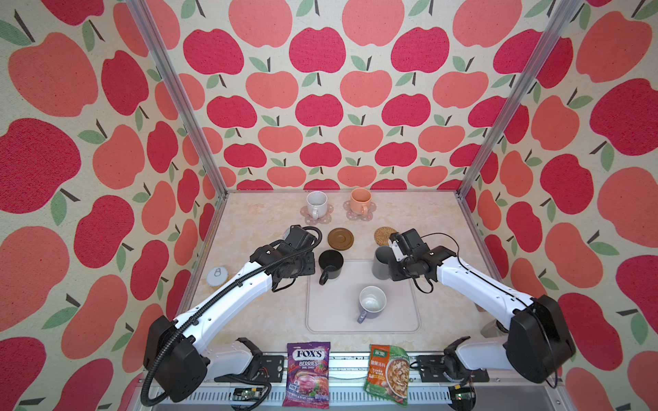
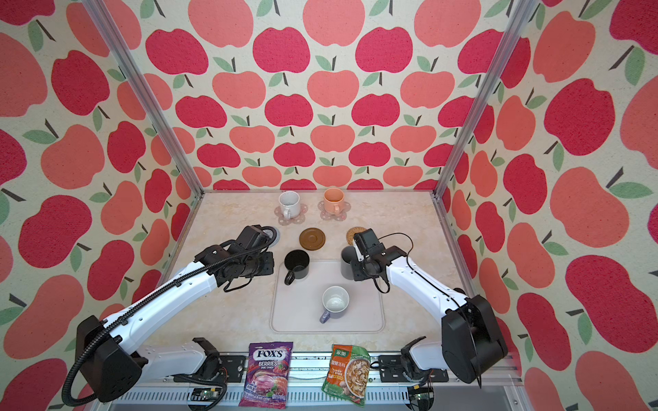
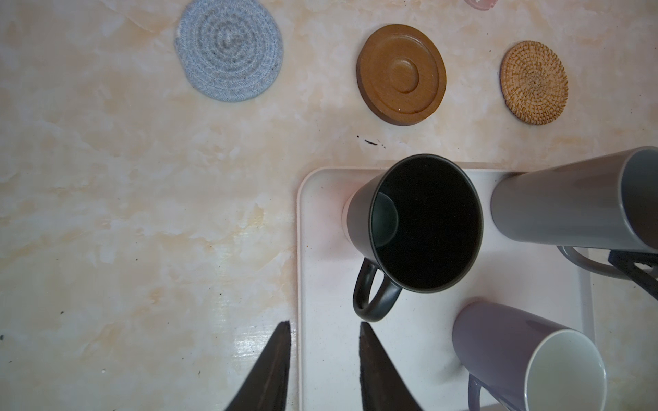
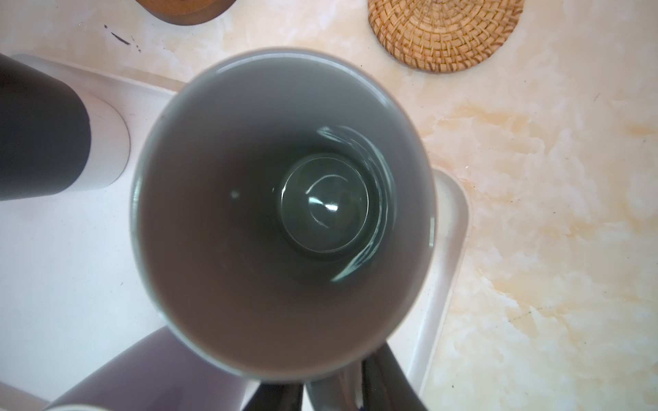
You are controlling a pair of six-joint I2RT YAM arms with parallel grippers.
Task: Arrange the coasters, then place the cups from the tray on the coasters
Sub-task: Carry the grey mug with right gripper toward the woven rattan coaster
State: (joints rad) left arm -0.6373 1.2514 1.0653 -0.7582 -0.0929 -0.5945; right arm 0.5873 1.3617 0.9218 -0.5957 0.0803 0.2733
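Note:
In both top views a speckled white cup (image 1: pixel 317 203) and a peach cup (image 1: pixel 360 200) stand on pink flower coasters (image 1: pixel 305 212) (image 1: pixel 371 210) at the back. In front of them lie the brown disc coaster (image 1: pixel 340 238) and the rattan coaster (image 1: pixel 382 235). The grey woven coaster (image 3: pixel 229 49) is mostly hidden under my left wrist in the top views. On the tray (image 1: pixel 334 316) stand the black cup (image 1: pixel 330 265) and the lavender cup (image 1: pixel 372 302). My right gripper (image 4: pixel 331 384) is shut on the handle of the dark grey cup (image 4: pixel 285 213) at the tray's back right corner. My left gripper (image 3: pixel 323 325) is open and holds nothing, over the tray's left edge near the black cup's handle.
A purple candy bag (image 1: pixel 308 373) and a green soup packet (image 1: pixel 388 373) lie at the front edge. A round grey lid (image 1: pixel 217 275) sits inside the left frame rail. Apple-patterned walls close the back and both sides.

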